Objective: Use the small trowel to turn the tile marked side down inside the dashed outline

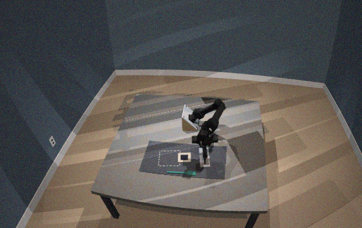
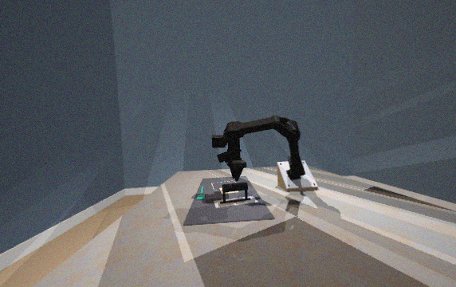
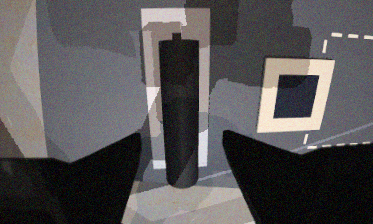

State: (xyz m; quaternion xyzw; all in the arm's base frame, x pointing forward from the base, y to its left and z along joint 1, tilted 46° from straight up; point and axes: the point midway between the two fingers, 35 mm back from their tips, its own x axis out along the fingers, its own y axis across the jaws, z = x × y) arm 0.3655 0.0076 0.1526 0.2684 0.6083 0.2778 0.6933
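The trowel, a pale rectangular plate with a raised black bar handle (image 1: 205,157) (image 2: 235,186) (image 3: 179,110), stands on the dark mat (image 1: 149,164) (image 2: 232,214) (image 3: 87,100). My gripper (image 2: 236,179) (image 3: 182,138) is open and empty, above the handle; in the wrist view its fingers lie either side of the handle's near end. The tile (image 1: 180,157) (image 2: 221,190) (image 3: 268,95), cream with a dark square on its upper face, lies flat beside the trowel. It overlaps one side of the dashed outline (image 3: 337,35) and lies mostly outside it. The tile's underside is hidden.
A thin green tool (image 1: 181,173) (image 2: 201,196) lies along the mat's front edge in the top view. The arm's base is fixed to a white sloped mount (image 1: 185,114) (image 2: 285,179) behind the mat. The table's front edge (image 1: 181,206) lies beyond the green tool.
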